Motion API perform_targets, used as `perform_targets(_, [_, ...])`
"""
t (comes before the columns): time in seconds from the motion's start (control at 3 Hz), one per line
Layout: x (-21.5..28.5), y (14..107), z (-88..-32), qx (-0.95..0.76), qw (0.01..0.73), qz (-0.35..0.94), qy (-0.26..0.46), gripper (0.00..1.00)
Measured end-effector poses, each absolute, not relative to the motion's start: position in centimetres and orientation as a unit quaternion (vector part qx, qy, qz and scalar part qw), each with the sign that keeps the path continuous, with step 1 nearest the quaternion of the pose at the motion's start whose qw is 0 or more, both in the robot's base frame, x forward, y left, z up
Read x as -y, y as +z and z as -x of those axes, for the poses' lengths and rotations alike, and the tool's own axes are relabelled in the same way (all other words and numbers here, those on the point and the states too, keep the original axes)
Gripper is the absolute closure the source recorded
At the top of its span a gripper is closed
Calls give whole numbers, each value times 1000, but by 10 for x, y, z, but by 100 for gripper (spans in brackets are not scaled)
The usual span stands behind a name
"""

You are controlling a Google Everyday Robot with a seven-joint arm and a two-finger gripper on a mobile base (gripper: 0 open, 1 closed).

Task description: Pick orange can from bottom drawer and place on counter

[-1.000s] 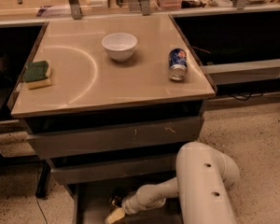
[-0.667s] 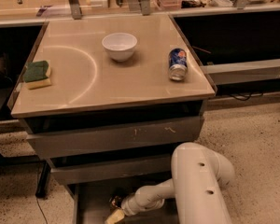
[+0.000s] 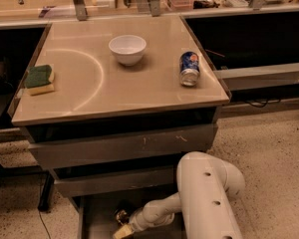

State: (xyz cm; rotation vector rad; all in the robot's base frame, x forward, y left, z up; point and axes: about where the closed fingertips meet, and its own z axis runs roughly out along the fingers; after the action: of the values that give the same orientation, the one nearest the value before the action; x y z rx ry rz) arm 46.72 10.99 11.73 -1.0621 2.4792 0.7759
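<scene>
My gripper (image 3: 122,228) is down inside the bottom drawer (image 3: 97,217), at the lower edge of the view, with the white arm (image 3: 207,193) bent down in front of the cabinet. A small shiny rounded thing, which looks like the orange can (image 3: 120,216), sits on the drawer floor right at the gripper's tip; it is mostly in shadow. I cannot tell whether the gripper touches or holds it. The beige counter (image 3: 89,88) with its curved arc mark lies above the drawers.
On the counter stand a white bowl (image 3: 127,49), a blue can (image 3: 190,68) lying near the right edge, and a green-yellow sponge (image 3: 39,79) at the left. Two shallower grey drawers (image 3: 124,146) stick out above the bottom one. Black open gaps flank the counter.
The arm's thick white link has shifted slightly to the left. The gripper stays at about the same spot in the bottom drawer.
</scene>
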Motion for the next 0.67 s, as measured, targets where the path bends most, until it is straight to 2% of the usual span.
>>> perform_targets(0.67, [-110, 117, -467, -871, 167, 373, 273, 59])
